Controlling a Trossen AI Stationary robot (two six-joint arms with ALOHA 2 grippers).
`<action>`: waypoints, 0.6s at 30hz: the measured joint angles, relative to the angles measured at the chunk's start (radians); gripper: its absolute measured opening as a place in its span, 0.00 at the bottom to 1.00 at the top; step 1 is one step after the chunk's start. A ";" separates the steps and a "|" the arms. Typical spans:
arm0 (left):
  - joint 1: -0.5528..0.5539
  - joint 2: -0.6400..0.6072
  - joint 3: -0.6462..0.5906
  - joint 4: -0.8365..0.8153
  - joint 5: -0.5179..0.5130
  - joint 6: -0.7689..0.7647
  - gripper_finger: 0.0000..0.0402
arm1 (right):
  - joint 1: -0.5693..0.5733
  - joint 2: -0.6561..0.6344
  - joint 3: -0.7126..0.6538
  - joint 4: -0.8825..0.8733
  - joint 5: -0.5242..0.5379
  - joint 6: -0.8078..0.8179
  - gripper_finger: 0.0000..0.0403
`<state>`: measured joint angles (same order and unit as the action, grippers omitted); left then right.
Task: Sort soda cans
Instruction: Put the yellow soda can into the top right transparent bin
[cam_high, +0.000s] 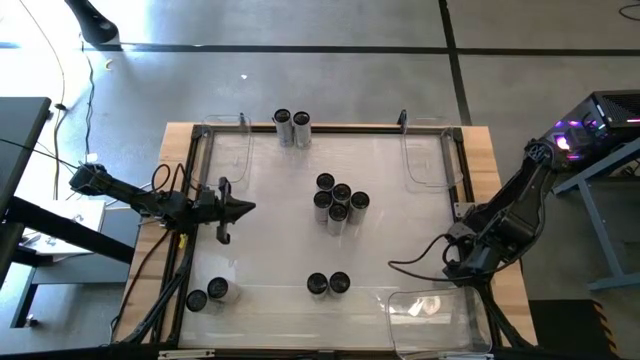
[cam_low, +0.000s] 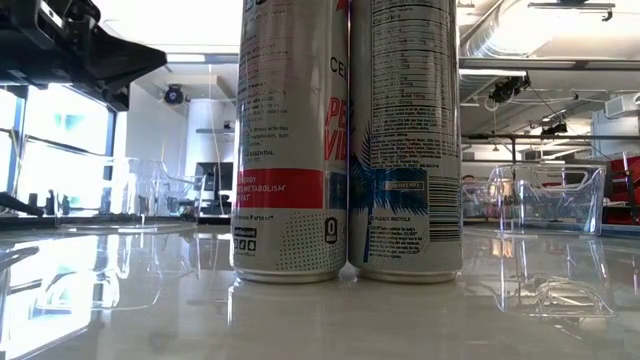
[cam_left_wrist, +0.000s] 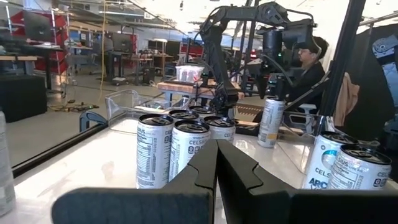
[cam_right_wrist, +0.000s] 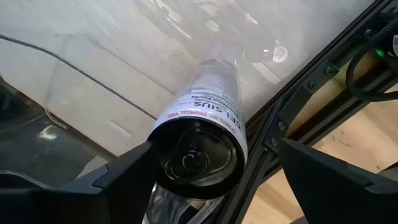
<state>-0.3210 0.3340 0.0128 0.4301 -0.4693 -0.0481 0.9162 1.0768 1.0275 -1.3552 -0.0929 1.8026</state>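
Can (cam_right_wrist: 202, 134) sat upright between right hand's (cam_right_wrist: 205, 171) spread fingers, ungripped; eleven cans (cam_high: 338, 200) upright on surface (cam_high: 280, 230); left hand (cam_high: 243, 208) closed, empty.

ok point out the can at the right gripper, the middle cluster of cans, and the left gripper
can (cam_right_wrist: 205, 130): right wrist view, on its printed side
cluster of cans (cam_high: 339, 200): high view, on one dark top
left gripper (cam_high: 243, 209): high view, at its shut fingertips
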 joint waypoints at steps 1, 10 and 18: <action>0.000 0.000 0.000 0.000 -0.008 0.000 0.00 | -0.003 -0.003 0.000 0.000 -0.011 0.004 0.82; 0.000 0.000 0.000 0.000 -0.031 0.000 0.00 | -0.008 -0.034 -0.001 0.004 -0.003 0.066 0.82; 0.000 0.000 0.000 0.000 -0.033 0.000 0.00 | -0.008 -0.014 -0.002 0.059 0.063 0.083 0.82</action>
<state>-0.3210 0.3340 0.0128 0.4304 -0.5026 -0.0483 0.9077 1.0625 1.0255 -1.2959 -0.0298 1.8858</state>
